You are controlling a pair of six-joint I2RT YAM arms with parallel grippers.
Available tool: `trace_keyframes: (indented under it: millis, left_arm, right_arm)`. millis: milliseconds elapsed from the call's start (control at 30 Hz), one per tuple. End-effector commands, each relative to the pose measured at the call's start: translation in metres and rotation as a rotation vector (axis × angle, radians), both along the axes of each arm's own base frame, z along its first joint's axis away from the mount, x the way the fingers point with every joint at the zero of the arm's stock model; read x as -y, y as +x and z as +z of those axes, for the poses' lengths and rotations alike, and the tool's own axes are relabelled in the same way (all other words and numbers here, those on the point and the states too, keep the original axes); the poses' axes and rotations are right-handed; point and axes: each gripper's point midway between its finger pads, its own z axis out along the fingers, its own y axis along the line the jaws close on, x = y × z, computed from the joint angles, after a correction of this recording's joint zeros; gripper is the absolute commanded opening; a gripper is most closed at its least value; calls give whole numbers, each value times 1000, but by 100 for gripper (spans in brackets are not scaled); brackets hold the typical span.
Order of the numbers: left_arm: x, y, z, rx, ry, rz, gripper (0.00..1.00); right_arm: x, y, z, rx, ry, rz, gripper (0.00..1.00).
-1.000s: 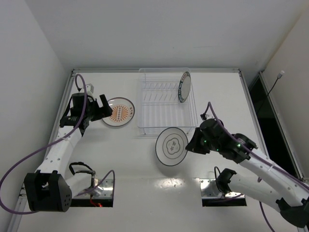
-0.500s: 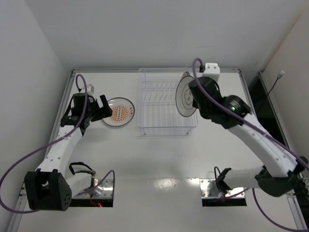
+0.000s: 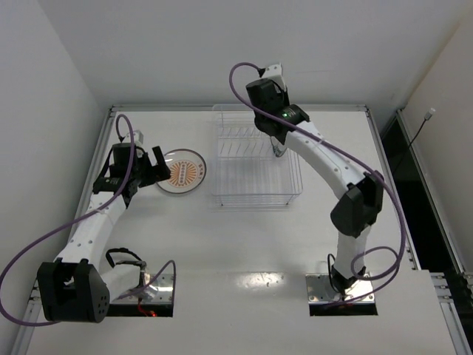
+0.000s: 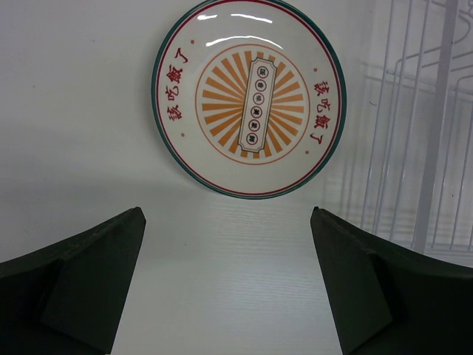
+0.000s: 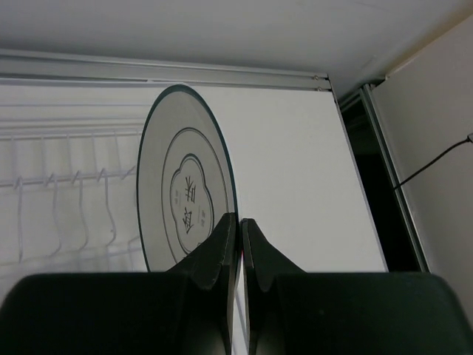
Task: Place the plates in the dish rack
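Room: white walls (image 3: 44,111) around a white counter (image 3: 222,244).
Right pincer (image 5: 238,222): pressed together on the lower rim of the grey plate (image 5: 185,200).
Grey plate: upright and edge-on in that pinch, above the slots on the right side of the rack (image 5: 66,185).
Left pincer (image 4: 225,214): spread, holding nothing.
Orange plate (image 4: 251,96): flat on the counter, just ahead of the left pincer and apart from it, beside the rack's left wall.
Handling: probably glazed ceramic, so stiff, slippery and likely to chip if dropped.
Hold: the thin rim; on the flat plate, one finger would have to get under the edge.
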Motion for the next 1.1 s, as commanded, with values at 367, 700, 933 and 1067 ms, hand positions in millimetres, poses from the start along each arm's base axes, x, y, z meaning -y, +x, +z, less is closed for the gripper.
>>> trace_keyframes:
  millis: [367, 700, 933, 1067]
  left_arm:
    - [-3, 10, 9, 11, 8, 27, 93]
    - [-3, 11, 0, -18, 10, 27, 93]
    - [-4, 10, -5, -36, 9, 40, 93]
    - [-5, 12, -14, -65, 1, 60, 93]
  right_arm:
    - [14, 57, -25, 45, -87, -33, 0]
    - [-4, 82, -92, -93, -76, 53, 0]
    - [-8, 70, -121, -184, 1, 74, 8]
    - [-10, 57, -109, -205, 54, 99, 48]
